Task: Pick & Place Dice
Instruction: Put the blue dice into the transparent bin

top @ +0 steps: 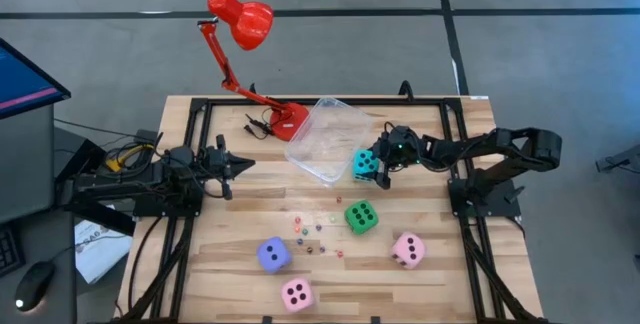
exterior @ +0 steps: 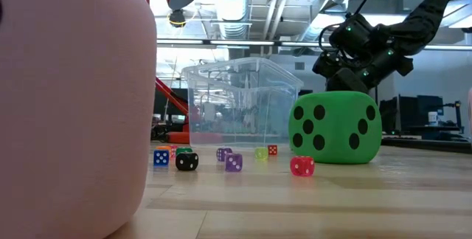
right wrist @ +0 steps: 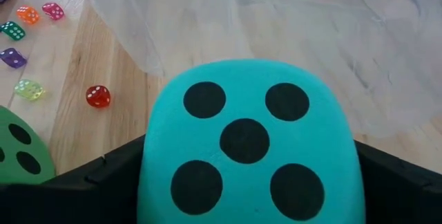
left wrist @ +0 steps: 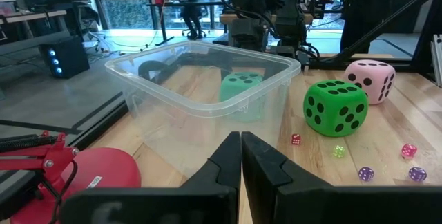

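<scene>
My right gripper (top: 374, 161) is shut on the cyan die (top: 364, 164), right beside the clear tub's (top: 325, 139) right near corner. In the right wrist view the cyan die (right wrist: 248, 148) shows its five-pip face. On the table rest the green die (top: 361, 216), a pink die (top: 407, 250), the purple-blue die (top: 273, 254) and a second pink die (top: 296, 294). Several tiny dice (top: 315, 232) lie scattered between them. My left gripper (top: 236, 164) waits shut at the table's left, holding nothing. My right gripper pinches the cyan die between its two fingers (right wrist: 114, 179), one on each of two opposite side faces (right wrist: 153, 175). The fingers slant down from the table's right side. The five-pip face points back at the wrist. Whether the die is clear of the table does not show.
A red desk lamp (top: 245, 24) stands with its base (top: 285, 119) at the tub's left far side. Black frame rails (top: 190, 204) run along the table's left and right sides. Bare wood lies left of the purple-blue die.
</scene>
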`<action>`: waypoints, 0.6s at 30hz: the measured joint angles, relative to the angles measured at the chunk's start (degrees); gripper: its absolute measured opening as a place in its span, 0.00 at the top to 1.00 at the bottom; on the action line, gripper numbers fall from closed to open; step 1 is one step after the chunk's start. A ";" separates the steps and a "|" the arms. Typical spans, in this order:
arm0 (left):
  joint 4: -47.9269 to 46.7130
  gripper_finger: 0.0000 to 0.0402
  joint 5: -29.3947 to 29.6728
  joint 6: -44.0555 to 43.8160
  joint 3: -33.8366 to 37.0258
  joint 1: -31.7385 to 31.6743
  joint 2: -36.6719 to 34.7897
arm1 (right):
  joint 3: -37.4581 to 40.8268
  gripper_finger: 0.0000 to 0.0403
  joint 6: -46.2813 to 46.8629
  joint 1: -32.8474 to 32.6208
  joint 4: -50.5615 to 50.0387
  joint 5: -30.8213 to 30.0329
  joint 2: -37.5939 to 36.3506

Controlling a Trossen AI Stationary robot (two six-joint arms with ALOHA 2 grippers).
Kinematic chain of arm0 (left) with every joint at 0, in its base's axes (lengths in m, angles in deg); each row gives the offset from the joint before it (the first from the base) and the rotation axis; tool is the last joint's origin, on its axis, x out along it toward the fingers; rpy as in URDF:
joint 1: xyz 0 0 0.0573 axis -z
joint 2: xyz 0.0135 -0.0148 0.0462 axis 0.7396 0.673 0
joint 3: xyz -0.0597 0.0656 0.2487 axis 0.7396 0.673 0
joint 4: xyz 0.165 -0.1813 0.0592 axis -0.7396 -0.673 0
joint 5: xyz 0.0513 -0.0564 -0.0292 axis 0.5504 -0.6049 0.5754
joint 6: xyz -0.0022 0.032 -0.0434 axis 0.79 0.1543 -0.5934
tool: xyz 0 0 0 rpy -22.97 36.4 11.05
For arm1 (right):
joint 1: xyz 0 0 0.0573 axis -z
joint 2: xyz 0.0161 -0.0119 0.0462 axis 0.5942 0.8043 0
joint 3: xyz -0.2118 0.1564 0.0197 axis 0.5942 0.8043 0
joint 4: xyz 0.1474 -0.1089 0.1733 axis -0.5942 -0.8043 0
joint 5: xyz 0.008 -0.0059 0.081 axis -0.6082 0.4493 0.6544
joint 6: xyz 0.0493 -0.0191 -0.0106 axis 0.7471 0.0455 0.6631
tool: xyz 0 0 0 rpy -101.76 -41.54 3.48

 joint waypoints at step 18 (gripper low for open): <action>0.00 1.00 0.00 0.00 0.00 0.00 0.01 | 0.11 0.09 4.32 -0.04 -15.08 -0.17 -16.81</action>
